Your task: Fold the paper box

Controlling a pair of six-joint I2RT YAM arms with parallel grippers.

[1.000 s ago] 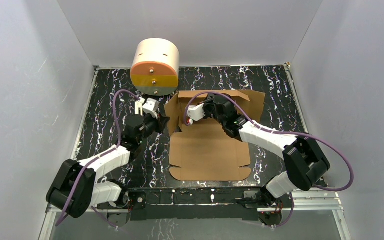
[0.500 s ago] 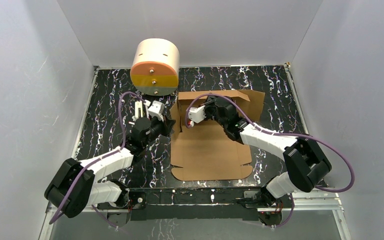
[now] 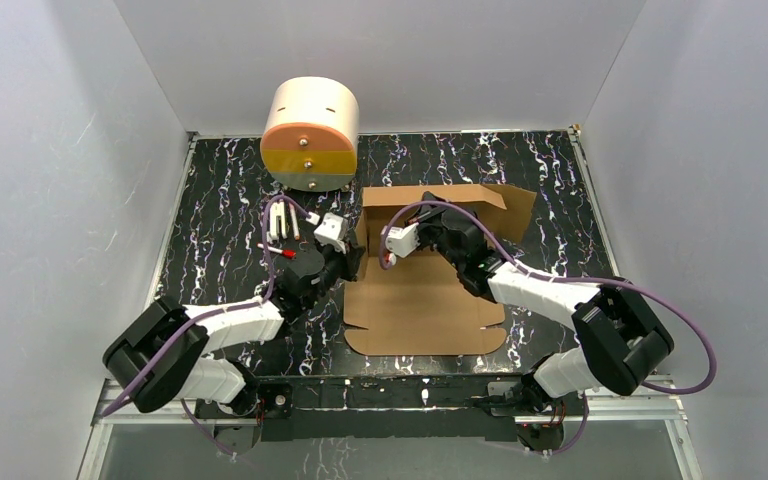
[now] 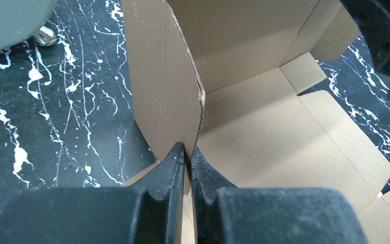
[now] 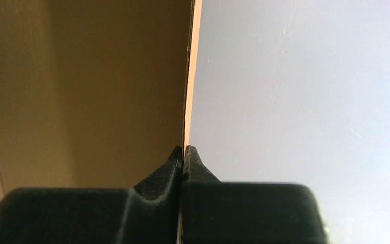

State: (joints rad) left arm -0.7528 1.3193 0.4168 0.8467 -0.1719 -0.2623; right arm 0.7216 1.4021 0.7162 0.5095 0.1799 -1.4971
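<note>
The paper box [image 3: 420, 305] is brown cardboard lying mid-table, its base flat and its back wall [image 3: 440, 196] raised. My left gripper [image 3: 355, 250] is shut on the near edge of the box's left side flap [image 4: 162, 86], which stands upright; in the left wrist view the gripper [image 4: 188, 148] pinches that thin edge. My right gripper [image 3: 426, 203] reaches over the box's back part. In the right wrist view the gripper [image 5: 184, 149] is shut on the edge of an upright cardboard panel [image 5: 81, 86], with grey wall beyond. The right gripper's dark body [image 4: 381, 35] shows over the far right corner.
A cream cylinder with an orange and yellow front [image 3: 310, 135] stands at the back left, close to the box's corner. Small white parts with a red tip [image 3: 280, 228] lie left of the left gripper. Grey walls enclose the black marbled table [image 3: 220, 230].
My left arm has swung right and nearer, raising the left flap more upright. The right gripper and the box have shifted slightly to the right.
</note>
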